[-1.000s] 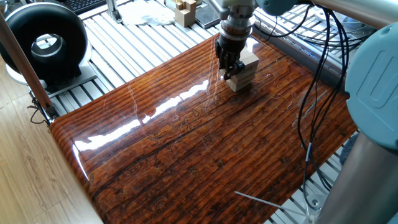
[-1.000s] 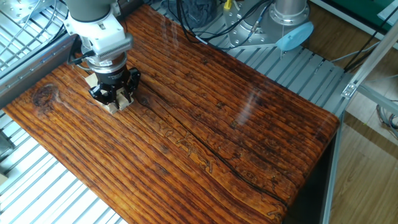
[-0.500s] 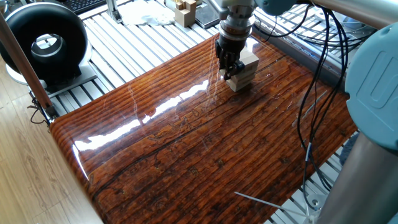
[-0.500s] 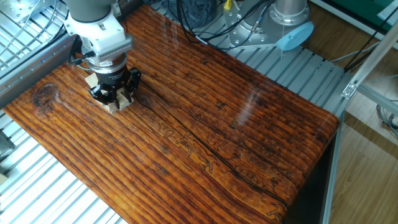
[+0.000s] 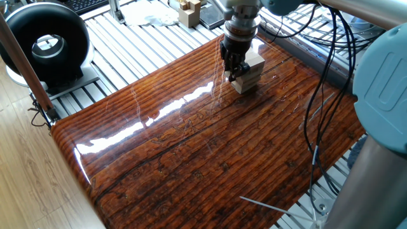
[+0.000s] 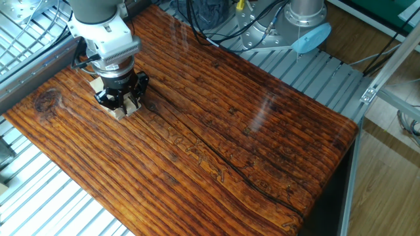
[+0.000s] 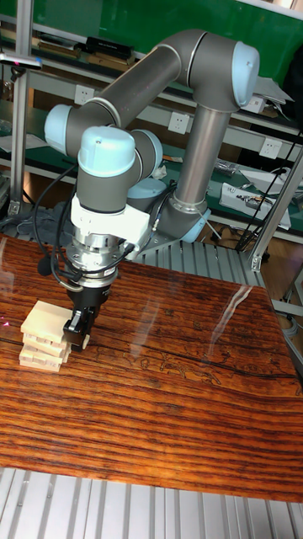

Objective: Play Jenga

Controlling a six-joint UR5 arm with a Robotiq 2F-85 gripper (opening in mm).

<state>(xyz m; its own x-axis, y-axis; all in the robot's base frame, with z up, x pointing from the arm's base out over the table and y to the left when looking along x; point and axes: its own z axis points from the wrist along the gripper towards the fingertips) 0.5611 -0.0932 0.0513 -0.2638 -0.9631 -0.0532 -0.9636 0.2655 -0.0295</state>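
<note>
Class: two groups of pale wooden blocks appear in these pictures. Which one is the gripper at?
The small Jenga tower on the glossy table: the gripper is down against its side. The other blocks sit off the table, beyond its far edge.

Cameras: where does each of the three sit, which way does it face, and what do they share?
One fixed view: high, beyond a table corner, looking down across the table; shows the pincer, wrist and a blue joint cover at right.
The other fixed view: high on the opposite side, looking down; the robot base sits at the top, the pincer at left.
Tall fixed view: raised, in front, facing the whole arm.
All three share the Jenga tower with the pincer against it.
</note>
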